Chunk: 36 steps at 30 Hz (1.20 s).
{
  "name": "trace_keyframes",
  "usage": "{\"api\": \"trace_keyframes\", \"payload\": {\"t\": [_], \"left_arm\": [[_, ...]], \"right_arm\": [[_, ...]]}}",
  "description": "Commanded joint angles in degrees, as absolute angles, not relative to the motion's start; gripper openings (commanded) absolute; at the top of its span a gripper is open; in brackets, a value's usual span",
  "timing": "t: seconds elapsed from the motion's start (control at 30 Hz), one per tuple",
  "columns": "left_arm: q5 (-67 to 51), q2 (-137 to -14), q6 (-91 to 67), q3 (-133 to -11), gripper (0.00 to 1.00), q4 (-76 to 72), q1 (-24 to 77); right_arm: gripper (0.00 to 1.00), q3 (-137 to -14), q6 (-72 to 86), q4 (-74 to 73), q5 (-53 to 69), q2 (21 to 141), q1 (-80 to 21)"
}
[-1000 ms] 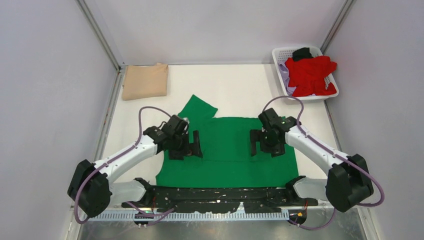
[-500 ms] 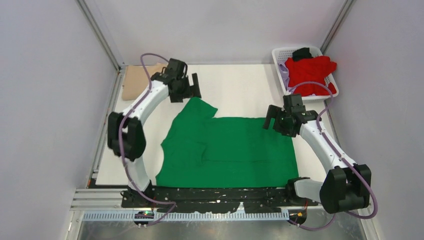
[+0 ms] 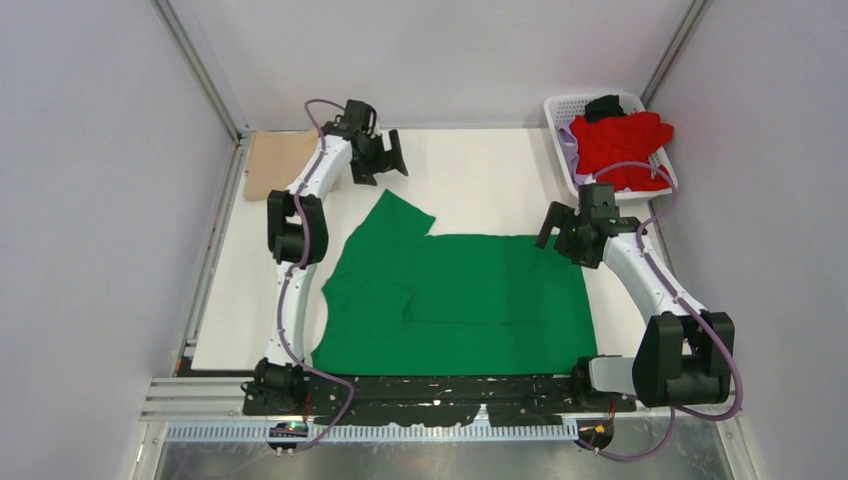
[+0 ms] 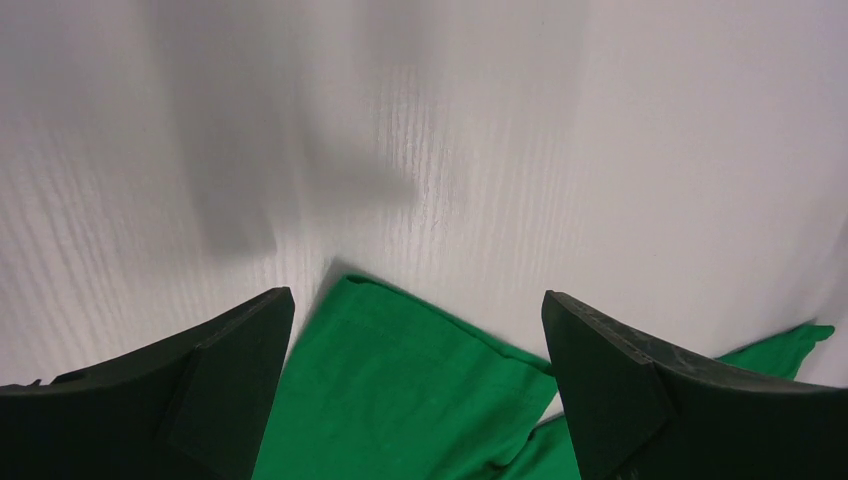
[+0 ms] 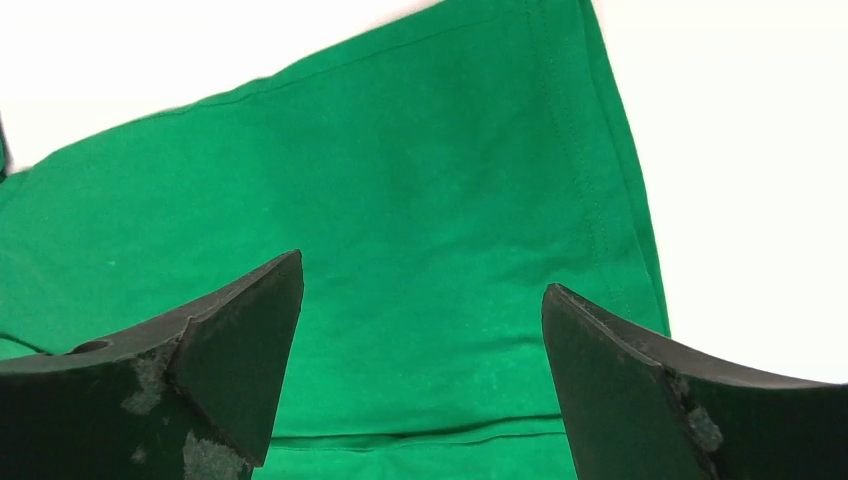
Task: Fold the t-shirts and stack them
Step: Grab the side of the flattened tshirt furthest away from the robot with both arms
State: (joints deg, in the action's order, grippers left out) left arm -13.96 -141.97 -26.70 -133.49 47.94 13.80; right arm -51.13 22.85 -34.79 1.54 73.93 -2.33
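Observation:
A bright green t-shirt point(image 3: 470, 300) lies spread flat mid-table, one sleeve point(image 3: 402, 214) pointing to the back left. My left gripper point(image 3: 386, 166) hangs open above bare table just beyond that sleeve; the left wrist view shows the sleeve point(image 4: 400, 400) between and below the open left gripper point(image 4: 416, 300). My right gripper point(image 3: 560, 236) stands open over the shirt's back right corner, and in its wrist view the right gripper point(image 5: 422, 275) holds nothing above green cloth point(image 5: 420, 190). A folded tan t-shirt point(image 3: 270, 165) lies at the back left. The red t-shirt point(image 3: 620, 150) is heaped in the basket.
The white lattice basket point(image 3: 562, 105) stands at the back right corner, also holding a lilac garment point(image 3: 568, 150) and a black one point(image 3: 603, 106). Grey walls close in the left, back and right. The left arm's link point(image 3: 296, 225) stands over the table's left side.
Both arms left the middle of the green shirt. The left reached far back to the sleeve's tip; the right swung out to the back right corner. Both grippers stayed open.

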Motion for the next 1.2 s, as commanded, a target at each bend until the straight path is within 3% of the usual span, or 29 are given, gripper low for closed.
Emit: {"api": "trace_keyframes", "payload": {"t": [0.0,0.4,0.7,0.83,1.0,1.17], "left_arm": [[-17.43,-143.22,-31.35,-135.1,1.0,48.76,13.52],[-18.51,-142.32,-31.16,-132.78,1.0,53.42,15.53],[-12.19,-141.6,-27.56,-134.6,1.0,59.84,16.36],[-7.68,-137.69,-22.07,-131.9,1.0,55.87,14.74],[-14.63,-138.45,-20.29,-129.86,1.0,46.82,12.55],[-17.29,-143.29,-18.88,-135.06,1.0,49.52,11.59]], "right_arm": [[0.95,-52.14,23.48,-32.36,2.63,74.72,-1.65],[0.96,-51.11,23.45,-31.56,4.45,74.64,-0.94],[0.96,-50.3,23.06,-31.62,5.14,73.16,-0.83],[0.95,-49.71,22.69,-31.56,4.41,72.37,-0.81],[0.95,-49.58,22.77,-31.59,4.08,73.16,0.79],[0.95,-49.34,22.72,-32.1,1.95,72.46,1.14]]}}
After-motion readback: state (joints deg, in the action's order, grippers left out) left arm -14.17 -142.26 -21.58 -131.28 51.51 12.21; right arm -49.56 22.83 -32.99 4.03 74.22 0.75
